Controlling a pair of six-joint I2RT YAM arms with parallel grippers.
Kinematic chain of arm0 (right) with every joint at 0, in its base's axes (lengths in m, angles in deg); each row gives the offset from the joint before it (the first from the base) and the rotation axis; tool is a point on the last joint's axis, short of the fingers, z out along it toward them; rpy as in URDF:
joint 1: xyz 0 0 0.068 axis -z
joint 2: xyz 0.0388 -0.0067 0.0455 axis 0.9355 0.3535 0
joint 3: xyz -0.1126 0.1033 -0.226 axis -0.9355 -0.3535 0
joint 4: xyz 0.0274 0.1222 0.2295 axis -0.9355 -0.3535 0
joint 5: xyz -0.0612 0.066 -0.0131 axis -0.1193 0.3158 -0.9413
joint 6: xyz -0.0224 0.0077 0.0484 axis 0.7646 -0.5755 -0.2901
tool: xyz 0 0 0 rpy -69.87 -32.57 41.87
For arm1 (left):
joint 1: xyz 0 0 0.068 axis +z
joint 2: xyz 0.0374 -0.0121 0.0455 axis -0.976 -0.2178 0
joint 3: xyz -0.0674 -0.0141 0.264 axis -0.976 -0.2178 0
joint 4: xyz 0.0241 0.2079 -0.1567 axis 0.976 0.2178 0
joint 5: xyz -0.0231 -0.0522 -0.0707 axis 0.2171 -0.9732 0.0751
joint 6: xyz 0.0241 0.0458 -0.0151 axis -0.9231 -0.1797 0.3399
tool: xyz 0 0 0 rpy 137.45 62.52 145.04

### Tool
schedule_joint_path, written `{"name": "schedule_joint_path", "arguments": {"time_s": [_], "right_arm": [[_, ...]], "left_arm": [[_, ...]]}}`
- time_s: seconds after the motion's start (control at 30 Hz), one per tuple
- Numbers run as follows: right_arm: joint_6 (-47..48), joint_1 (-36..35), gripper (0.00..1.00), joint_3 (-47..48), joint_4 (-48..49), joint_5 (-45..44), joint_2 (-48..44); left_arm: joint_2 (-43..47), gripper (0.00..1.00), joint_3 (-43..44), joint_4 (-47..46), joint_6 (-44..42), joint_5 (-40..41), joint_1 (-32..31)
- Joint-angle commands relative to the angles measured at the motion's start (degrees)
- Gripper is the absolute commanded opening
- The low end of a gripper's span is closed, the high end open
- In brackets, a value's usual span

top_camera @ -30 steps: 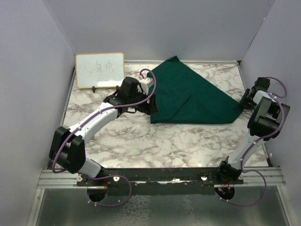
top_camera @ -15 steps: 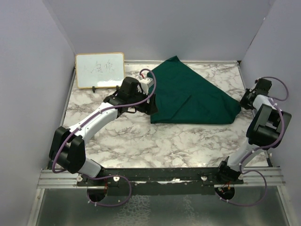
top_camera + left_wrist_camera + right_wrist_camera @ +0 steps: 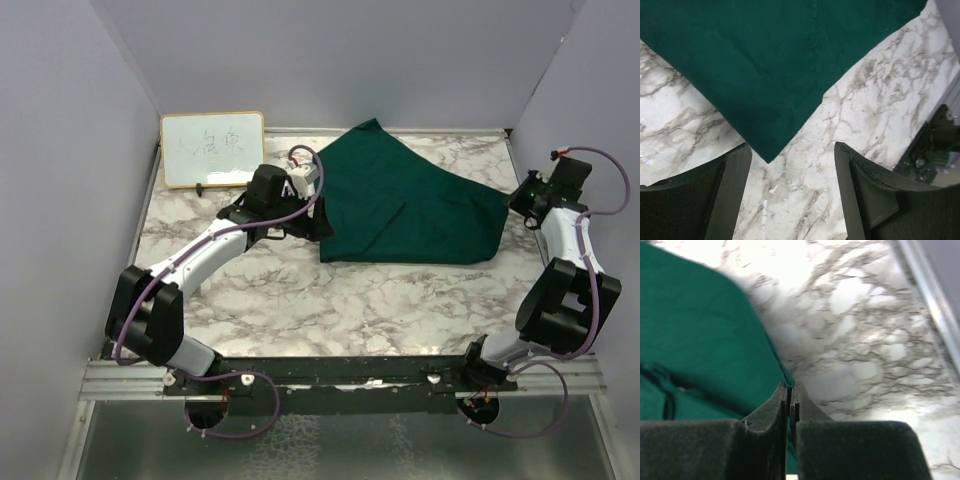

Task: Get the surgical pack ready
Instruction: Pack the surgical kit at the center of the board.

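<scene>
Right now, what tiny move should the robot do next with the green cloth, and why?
Probably lower the open left gripper and close it on the corner of the green cloth just beneath it, since the right gripper is shut on the opposite edge.

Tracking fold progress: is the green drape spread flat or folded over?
Folded over: the green drape lies as an uneven shape, an upper layer's edge showing across it; the right end effector is shut on its corner.
</scene>
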Motion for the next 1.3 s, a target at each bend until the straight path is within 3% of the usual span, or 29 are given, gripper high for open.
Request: {"name": "schedule_joint_path", "arguments": {"time_s": [0.0,0.1,0.17,0.3,0.4,0.43,0.63,0.93,1.27], "right_arm": [[-2.4,-5.0,0.01,3.5,-5.0,7.2,-2.2],[-3.0,-6.0,0.01,6.0,-7.1,9.1,-1.1],[-3.3,-6.0,0.01,6.6,-6.8,9.1,-0.6],[-4.1,-6.0,0.01,7.4,-6.3,9.6,1.0],[-4.0,-6.0,0.01,8.5,-7.2,9.3,1.5],[-4.1,-6.0,0.01,8.6,-7.1,9.4,1.1],[-4.7,-6.0,0.01,6.0,-5.4,8.6,-1.2],[-5.8,-6.0,0.01,5.2,-5.1,10.2,-3.3],[-7.0,-6.0,0.01,8.5,-8.3,13.9,-5.7]], "left_arm": [[-1.2,0.70,-3.3,-12.8,7.4,-11.6,0.7],[-2.6,0.62,-5.1,-21.5,14.4,-12.5,-2.4],[-4.7,0.50,-3.1,-22.2,16.0,-8.3,-6.7],[-13.0,0.28,8.1,-15.5,10.6,6.1,-17.8],[-22.2,0.04,19.9,-7.4,6.6,17.0,-24.8],[-25.0,0.00,23.9,-5.2,5.9,19.4,-26.3],[-38.3,0.00,40.1,3.3,2.1,30.8,-31.8],[-50.6,0.00,53.4,6.8,1.3,31.6,-32.8],[-55.6,0.00,55.0,8.6,1.4,33.1,-32.6]]}}
